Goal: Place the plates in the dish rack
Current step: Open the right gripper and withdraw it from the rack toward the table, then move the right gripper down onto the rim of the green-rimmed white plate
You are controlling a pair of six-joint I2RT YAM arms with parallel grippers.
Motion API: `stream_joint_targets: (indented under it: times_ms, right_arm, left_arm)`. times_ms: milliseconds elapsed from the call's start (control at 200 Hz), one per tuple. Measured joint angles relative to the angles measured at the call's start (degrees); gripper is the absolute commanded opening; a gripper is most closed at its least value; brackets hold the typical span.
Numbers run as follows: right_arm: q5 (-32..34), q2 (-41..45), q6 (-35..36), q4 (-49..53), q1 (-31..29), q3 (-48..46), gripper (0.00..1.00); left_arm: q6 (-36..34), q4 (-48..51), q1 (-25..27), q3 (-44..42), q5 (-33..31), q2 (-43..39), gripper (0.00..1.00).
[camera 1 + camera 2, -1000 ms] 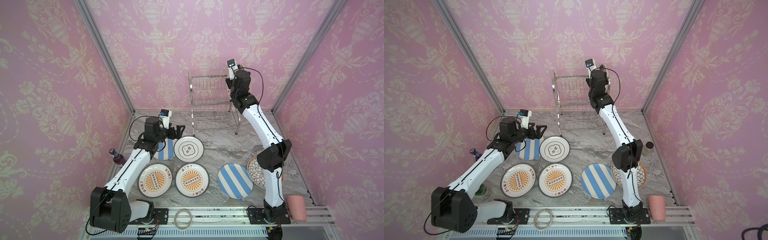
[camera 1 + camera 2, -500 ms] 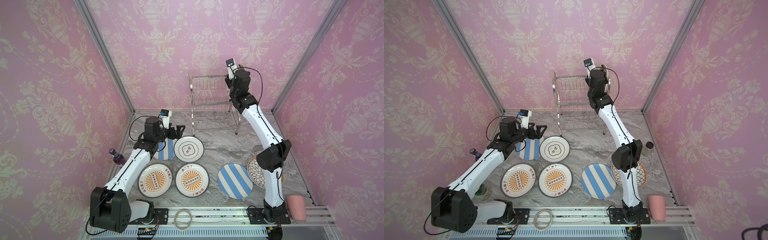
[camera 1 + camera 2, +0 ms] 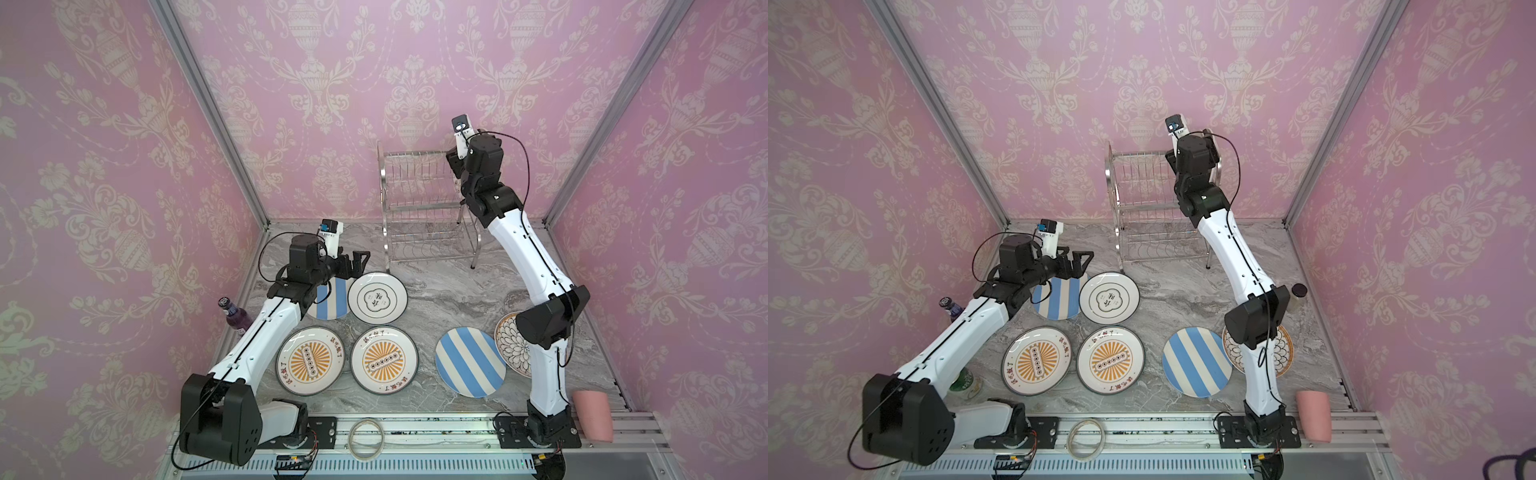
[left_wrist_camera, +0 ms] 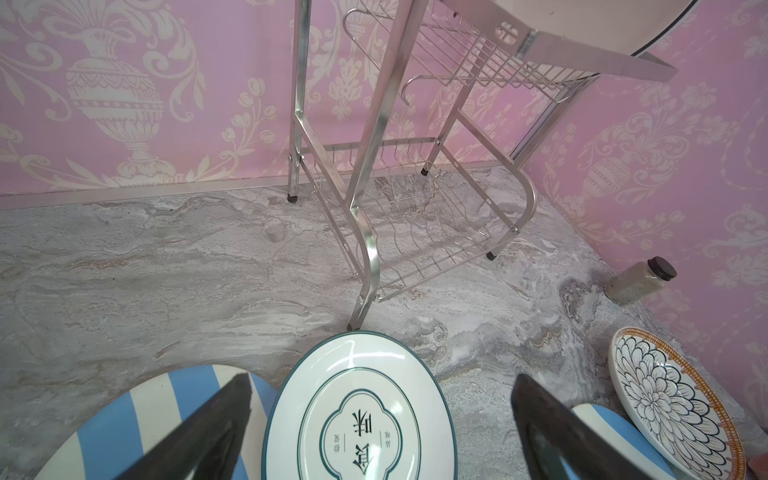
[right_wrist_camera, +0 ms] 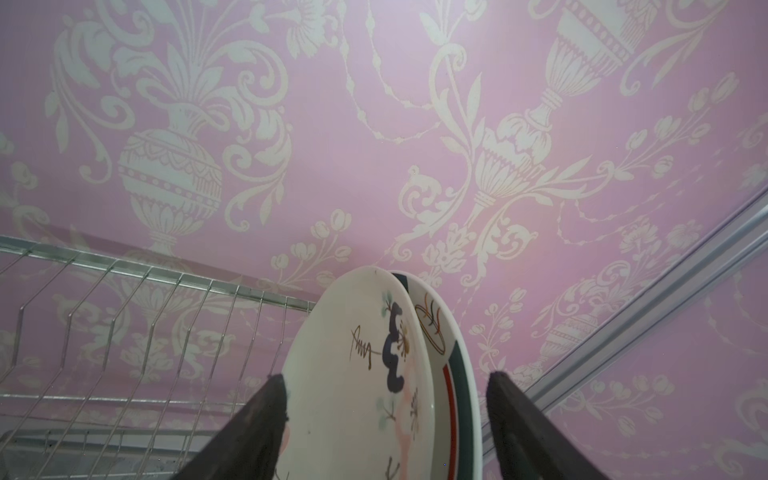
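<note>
Bench [image 3: 449, 291] of grey marble pattern carries six plates lying flat; two more stand in the dish rack, eight in all. At the left edge are two bottles, a purple bottle [image 3: 232, 313] and a green-and-white bottle [image 3: 963, 380], with labels too small to read. The left hand [image 3: 360, 262] hovers open and empty above the far left pair, a blue-striped plate [image 3: 332, 297] touching a teal-rimmed plate [image 3: 377, 298] that bears large dark Chinese characters inside a lobed outline. Nearer the front, two sunburst plates [image 3: 310, 360] [image 3: 384, 360] lie side by side, each with red Chinese characters along its rim. One tape ring [image 3: 365, 438] lies on the front rail.

The dish rack [image 3: 415, 208], two tiers of wire, stands at the back middle. At the right end of its top tier, a cream doodled plate [image 5: 353, 374] and a green-banded plate [image 5: 453, 365] stand upright together. The right hand [image 5: 386, 380] straddles them with its fingers spread, gripping neither. Below, a second striped plate [image 3: 469, 361] overlaps a petal plate [image 3: 509, 345] half hidden by the arm. Farthest right are one black-lidded jar [image 3: 1298, 291] and one pink cup [image 3: 592, 415].
</note>
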State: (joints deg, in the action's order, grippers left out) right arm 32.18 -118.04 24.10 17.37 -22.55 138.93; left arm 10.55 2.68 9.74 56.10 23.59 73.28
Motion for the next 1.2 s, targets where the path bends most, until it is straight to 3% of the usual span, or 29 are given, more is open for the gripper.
stream_joint_targets:
  times_ms: [155, 360, 475, 650, 836, 1051, 1201]
  right_arm:
    - [-9.1, 10.7, -9.8, 9.7, 0.0, -5.8, 0.8]
    - [-20.7, 37.1, -21.1, 10.6, 0.0, -35.7, 0.81]
    - [-26.4, 45.5, -25.8, 11.1, 0.0, -49.5, 0.81]
    - [-35.3, 46.9, -31.0, 11.6, 0.0, -66.6, 0.79]
    - [-42.4, 48.2, -39.4, 5.8, -1.4, -86.1, 0.78]
    - [-45.4, 50.9, -45.7, -1.9, -4.2, -95.1, 0.78]
    - [-47.5, 47.9, -48.2, -6.4, -5.3, -97.1, 0.77]
  left_arm:
    - [0.0, 1.8, 0.0, 0.5, -0.7, 0.0, 0.99]
    - [0.1, 5.2, 0.0, 3.1, -2.5, 0.0, 0.99]
    - [1.0, 6.2, 0.0, 4.2, -3.6, 0.0, 0.99]
    - [4.1, 6.8, 0.0, 5.4, -3.5, 1.5, 0.99]
    - [6.4, 6.4, 0.7, 3.9, -4.1, 2.7, 0.99]
    - [7.0, 6.6, 3.3, 1.3, -7.4, 3.3, 0.99]
    - [7.0, 6.7, 4.1, -0.8, -10.3, 3.3, 0.99]
